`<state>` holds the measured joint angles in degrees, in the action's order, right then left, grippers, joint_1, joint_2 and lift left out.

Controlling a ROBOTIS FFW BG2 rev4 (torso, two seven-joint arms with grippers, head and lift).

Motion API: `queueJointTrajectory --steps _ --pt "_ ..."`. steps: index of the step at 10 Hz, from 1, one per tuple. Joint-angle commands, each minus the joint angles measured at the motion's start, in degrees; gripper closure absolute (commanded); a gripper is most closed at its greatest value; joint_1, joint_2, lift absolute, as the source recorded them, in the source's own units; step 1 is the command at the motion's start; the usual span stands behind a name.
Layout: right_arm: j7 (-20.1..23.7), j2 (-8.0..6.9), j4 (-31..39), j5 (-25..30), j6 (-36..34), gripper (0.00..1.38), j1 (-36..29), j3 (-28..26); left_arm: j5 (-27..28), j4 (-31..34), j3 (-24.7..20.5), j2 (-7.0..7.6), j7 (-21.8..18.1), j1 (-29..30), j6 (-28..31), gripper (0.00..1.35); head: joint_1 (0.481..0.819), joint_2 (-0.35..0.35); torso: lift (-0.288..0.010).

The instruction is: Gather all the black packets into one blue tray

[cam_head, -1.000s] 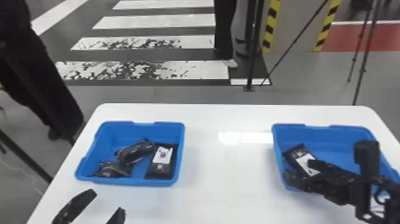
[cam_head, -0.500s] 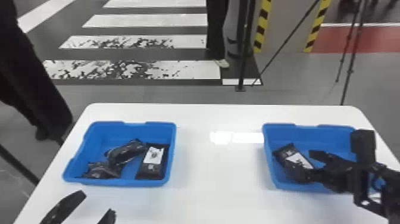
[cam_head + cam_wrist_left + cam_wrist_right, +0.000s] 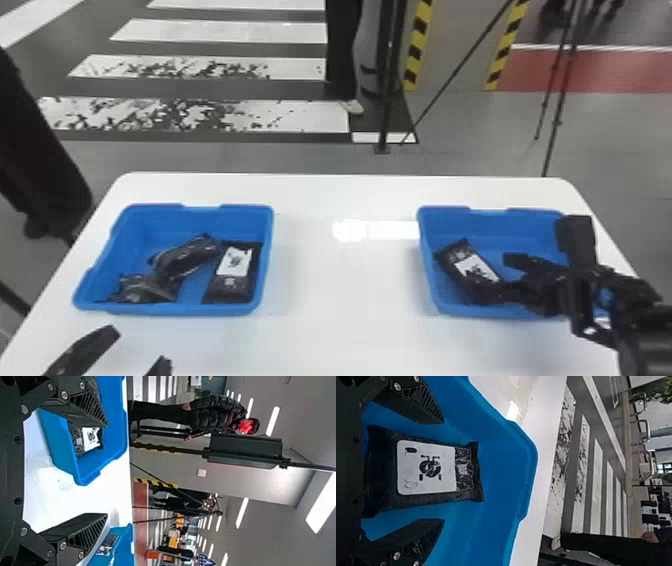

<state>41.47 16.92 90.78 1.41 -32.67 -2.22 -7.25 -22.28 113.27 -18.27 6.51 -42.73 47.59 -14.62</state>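
Here we go: right pincer agape astride packet in right tray, by right edge of desk! Looks light, soft, slippery; we'd pinch sides mid-body, shun crimped end. Left pincer parted, near-left corner.
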Motion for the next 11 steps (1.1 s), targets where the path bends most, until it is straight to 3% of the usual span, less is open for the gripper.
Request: queueJointTrajectory --steps 1,4,5,6,7,9,11 --pt "0.10 0.57 -0.43 0.87 -1.64 0.14 0.40 0.39 0.12 0.00 0.22 0.08 0.01 -0.21 0.28 0.25 0.695 -0.032 -0.110" --pt "0.37 0.48 -3.53 1.21 -2.20 0.19 2.23 3.25 0.23 -0.28 0.45 0.17 -0.07 -0.49 0.84 0.25 0.695 -0.034 -0.110" --pt "0.45 0.48 -4.37 1.79 -2.48 0.31 2.65 3.59 0.12 -0.42 0.56 0.17 -0.07 -0.49 0.98 0.25 0.695 -0.026 -0.110" --pt "0.45 0.39 -4.37 2.36 -2.90 0.56 2.93 3.59 0.23 -0.56 0.68 0.17 -0.07 -0.63 0.98 0.25 0.695 -0.022 -0.110" --pt "0.10 0.31 -3.81 2.59 -2.62 0.92 2.79 3.25 0.23 -0.56 0.68 0.26 -0.07 -0.63 0.98 0.25 0.695 -0.023 -0.110" --pt "-0.86 -0.31 -1.28 3.39 -2.34 1.27 1.24 0.96 0.23 -0.56 0.90 0.35 -0.07 -0.77 1.12 0.25 0.695 -0.032 -0.110" --pt "-2.01 -1.19 4.91 4.30 -2.34 1.28 -2.27 -3.04 0.12 -0.56 1.02 0.44 -0.16 -0.77 1.40 0.25 0.695 -0.053 -0.110"
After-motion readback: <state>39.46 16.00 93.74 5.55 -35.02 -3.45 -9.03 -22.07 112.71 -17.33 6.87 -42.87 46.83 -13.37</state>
